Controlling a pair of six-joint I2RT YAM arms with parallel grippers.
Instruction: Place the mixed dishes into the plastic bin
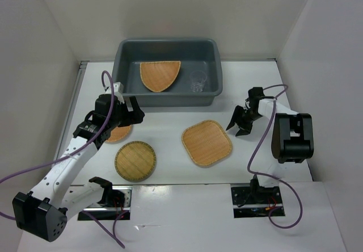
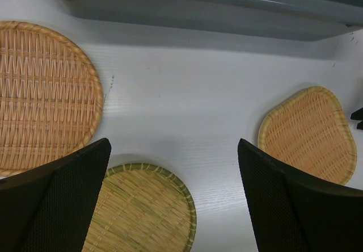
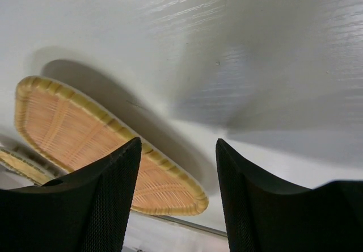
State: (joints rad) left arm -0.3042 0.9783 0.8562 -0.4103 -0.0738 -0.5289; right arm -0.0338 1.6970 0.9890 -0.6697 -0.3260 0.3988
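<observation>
While the fan-shaped tray (image 1: 160,76) and the glass cup (image 1: 198,82) lie inside the plastic bin (image 1: 170,99), 3 trays are seen on the table (image 1: 170,121). 1 round tray (image 1: 120,134) is partly hidden under the left gripper (image 1: 127,110), which is held wide and empty. A green-rimmed round tray (image 1: 135,161) lies near it. The rounded square tray (image 1: 207,143) lies just beside the right gripper (image 1: 237,126), whose jaws are parted, with nothing held.

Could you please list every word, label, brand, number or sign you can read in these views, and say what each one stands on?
None can be read in any view.
The plastic bin, wicker trays and glass cup show no markings; the electronics at the arm bases are too small to tell.
</observation>
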